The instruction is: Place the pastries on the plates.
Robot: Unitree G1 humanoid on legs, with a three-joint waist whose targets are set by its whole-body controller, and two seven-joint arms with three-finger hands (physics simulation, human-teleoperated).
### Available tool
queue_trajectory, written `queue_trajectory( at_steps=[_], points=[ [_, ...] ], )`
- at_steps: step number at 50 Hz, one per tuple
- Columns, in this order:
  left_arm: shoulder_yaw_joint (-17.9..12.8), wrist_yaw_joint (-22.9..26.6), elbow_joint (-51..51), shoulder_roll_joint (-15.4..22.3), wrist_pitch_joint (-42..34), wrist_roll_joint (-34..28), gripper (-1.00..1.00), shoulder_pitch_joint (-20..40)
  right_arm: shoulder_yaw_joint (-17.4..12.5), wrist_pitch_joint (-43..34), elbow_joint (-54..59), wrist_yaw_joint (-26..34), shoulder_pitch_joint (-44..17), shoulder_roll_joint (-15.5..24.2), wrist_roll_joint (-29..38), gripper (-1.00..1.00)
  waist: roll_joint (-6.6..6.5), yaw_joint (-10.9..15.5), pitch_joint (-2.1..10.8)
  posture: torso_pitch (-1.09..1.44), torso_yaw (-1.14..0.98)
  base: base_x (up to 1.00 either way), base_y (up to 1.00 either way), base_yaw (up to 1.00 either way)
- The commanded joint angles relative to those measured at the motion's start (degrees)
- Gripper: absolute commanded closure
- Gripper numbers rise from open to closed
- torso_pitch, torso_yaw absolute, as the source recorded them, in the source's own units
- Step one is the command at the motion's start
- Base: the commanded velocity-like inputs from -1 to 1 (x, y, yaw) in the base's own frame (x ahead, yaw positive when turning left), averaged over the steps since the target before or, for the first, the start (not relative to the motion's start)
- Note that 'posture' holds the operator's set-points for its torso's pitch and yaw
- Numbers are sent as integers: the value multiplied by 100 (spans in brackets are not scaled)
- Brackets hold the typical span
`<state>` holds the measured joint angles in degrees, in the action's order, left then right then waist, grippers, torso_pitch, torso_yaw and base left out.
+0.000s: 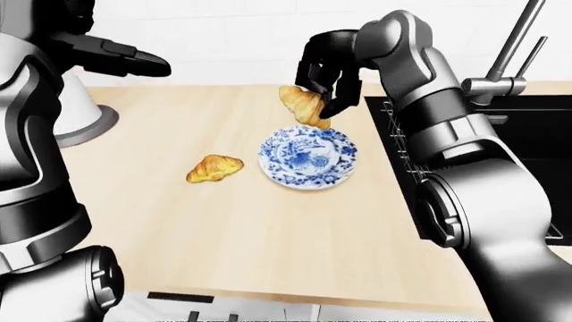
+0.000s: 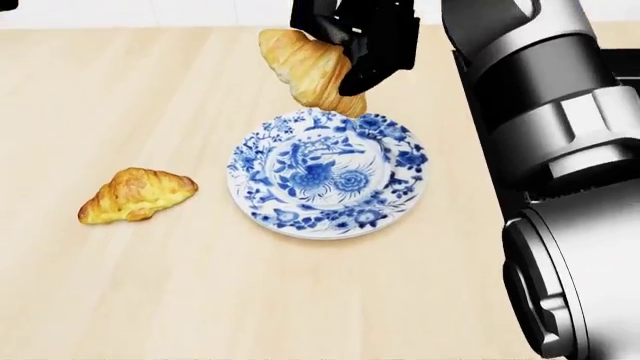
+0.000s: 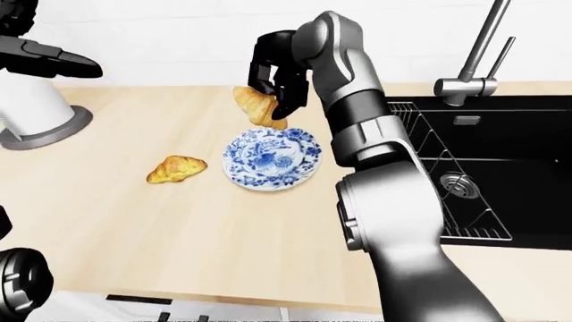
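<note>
My right hand (image 2: 350, 45) is shut on a golden croissant (image 2: 305, 69) and holds it in the air just above the top rim of a blue-and-white patterned plate (image 2: 385, 210) on the wooden counter. A second croissant (image 2: 135, 195) lies flat on the counter to the plate's left, apart from it. My left hand (image 1: 134, 60) hovers at the upper left of the left-eye view with its fingers stretched out, holding nothing, far from both croissants.
A black sink (image 3: 483, 168) with a wire rack and a steel tap (image 3: 474, 60) lies right of the plate. A white appliance on a grey base (image 3: 35, 114) stands at the counter's upper left. The counter edge (image 1: 295, 295) runs along the bottom.
</note>
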<state>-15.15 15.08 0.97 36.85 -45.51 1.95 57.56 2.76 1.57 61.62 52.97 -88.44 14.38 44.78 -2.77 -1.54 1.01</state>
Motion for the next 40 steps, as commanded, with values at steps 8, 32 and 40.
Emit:
queue_trajectory(
  at_steps=[8,32,40],
  points=[
    [-61,-50,165,91,149,8,-100,87,-8,272,-98,28,-216,-36,451,100,-52,-6,147,-12,0,0,0,0],
    [-82,-26,194,145,191,-17,-100,-11,-55,313,269,-299,-96,-224,999,100,-74,7,201,-12,0,0,0,0],
    [-65,-28,171,113,230,-36,-100,-31,-52,272,71,57,-41,-191,960,84,-67,9,197,-12,0,0,0,0]
  ],
)
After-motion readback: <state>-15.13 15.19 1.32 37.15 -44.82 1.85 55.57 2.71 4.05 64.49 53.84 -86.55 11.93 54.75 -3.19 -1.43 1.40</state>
